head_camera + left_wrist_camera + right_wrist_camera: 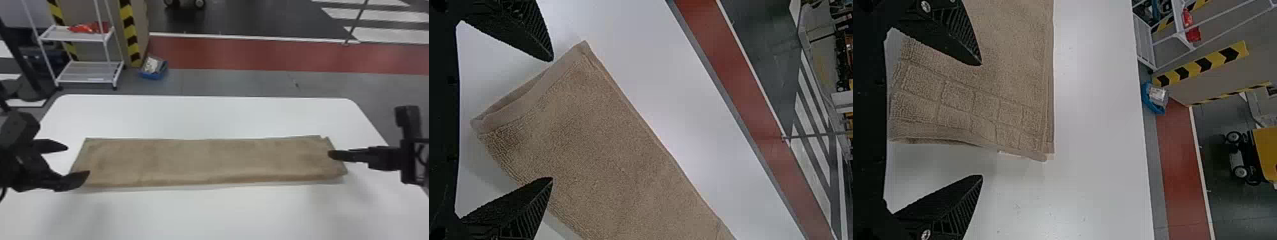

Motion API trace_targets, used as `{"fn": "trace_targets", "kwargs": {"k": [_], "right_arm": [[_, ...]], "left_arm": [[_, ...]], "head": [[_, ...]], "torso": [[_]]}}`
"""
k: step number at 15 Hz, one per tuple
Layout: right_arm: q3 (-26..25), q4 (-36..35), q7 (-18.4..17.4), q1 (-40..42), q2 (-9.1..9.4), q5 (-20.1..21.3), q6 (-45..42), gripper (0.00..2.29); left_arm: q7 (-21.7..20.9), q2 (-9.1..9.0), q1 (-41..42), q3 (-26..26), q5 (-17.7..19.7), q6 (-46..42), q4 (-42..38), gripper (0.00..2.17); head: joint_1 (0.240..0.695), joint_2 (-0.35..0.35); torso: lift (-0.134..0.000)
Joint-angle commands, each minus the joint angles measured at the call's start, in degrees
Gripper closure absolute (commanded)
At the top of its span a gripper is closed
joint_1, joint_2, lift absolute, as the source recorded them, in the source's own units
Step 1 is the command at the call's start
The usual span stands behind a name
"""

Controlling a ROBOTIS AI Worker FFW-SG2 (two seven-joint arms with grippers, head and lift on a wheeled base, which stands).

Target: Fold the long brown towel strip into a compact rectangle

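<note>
In the head view, the white table (198,116) spans the frame, its rounded far corners at middle left and upper right of centre; white surface runs between the towel (207,159) and the far edge, and a broad stretch of it fills the lower part of the frame; the left gripper (78,160), at middle left, is open by the towel's left end; the right gripper (332,155), at middle right, points inward over the towel's right end, its fingers spread apart; whether either touches the cloth, I cannot tell.

The towel is a long brown strip lying flat and level across the middle of the frame, in layers, with a nearly straight near edge and slanting ends.

The head view takes in the whole strip, plus a white rack (79,35) at upper left and a blue bin (153,76) beside it; the left wrist view details a smooth hem (529,102), parted from the layer beneath; the right wrist view brings out a woven grid (973,107) near the other end, one finger above the cloth and the other above the table, and a yellow cart (1265,150) on the floor beyond.
</note>
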Motion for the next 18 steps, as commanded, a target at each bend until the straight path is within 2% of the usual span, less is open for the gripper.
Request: {"fn": "trace_targets", "kwargs": {"k": [1, 12, 15, 18], "right_arm": [[-0.1, 0.0, 0.0, 0.0, 0.00, 0.0, -0.2, 0.08], [-0.3, 0.0, 0.0, 0.3, 0.09, 0.0, -0.3, 0.08], [-0.3, 0.0, 0.0, 0.5, 0.09, 0.0, -0.2, 0.08], [-0.3, 0.0, 0.0, 0.8, 0.09, 0.0, -0.3, 0.08]], "left_arm": [[-0.1, 0.00, 0.1, 0.1, 0.0, 0.0, -0.1, 0.02], [-0.1, -0.09, 0.1, -0.1, 0.1, 0.2, -0.4, 0.02], [1.8, -0.35, 0.1, 0.1, 0.4, 0.7, -0.3, 0.03], [3.8, -0.97, -1.4, 1.1, 6.3, 11.1, -0.4, 0.03]], "head": [[0.695, -0.075], [0.695, -0.076], [0.695, -0.077], [0.695, -0.072]], "torso": [[-0.120], [-0.120], [-0.120], [-0.120]]}}
